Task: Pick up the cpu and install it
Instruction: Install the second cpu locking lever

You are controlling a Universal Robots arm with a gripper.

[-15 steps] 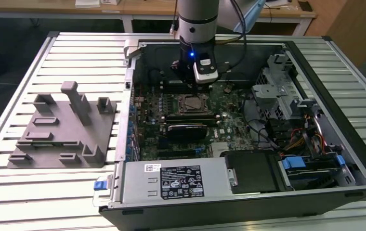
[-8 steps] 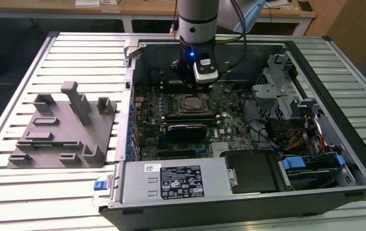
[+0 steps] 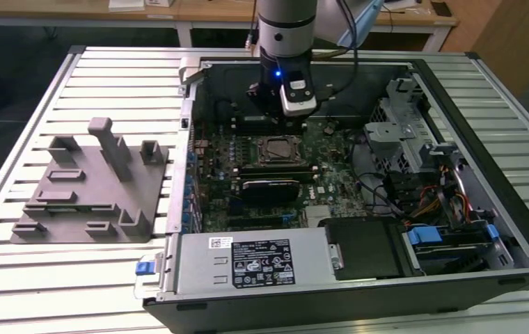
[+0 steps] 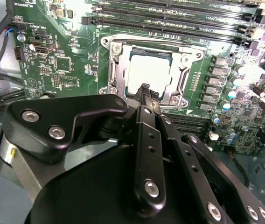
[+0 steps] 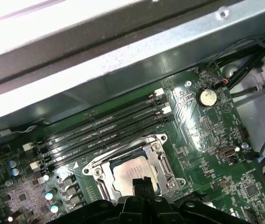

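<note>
Cpu (image 4: 149, 74), silvery-white top, lying flat inside the metal socket frame (image 4: 115, 70) on the green motherboard (image 4: 58, 60). Gripper (image 4: 145, 89), black, fingertips pressed together with no gap, poised over the chip's near edge. Memory slots (image 4: 170, 21) run at the socket's twelve o'clock side.

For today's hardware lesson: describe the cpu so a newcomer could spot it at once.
Find the open computer case, then its green motherboard. Beside the long black memory slots sits a metal socket frame; the cpu is the flat silvery square inside it, unlike the dark chips around.
</note>
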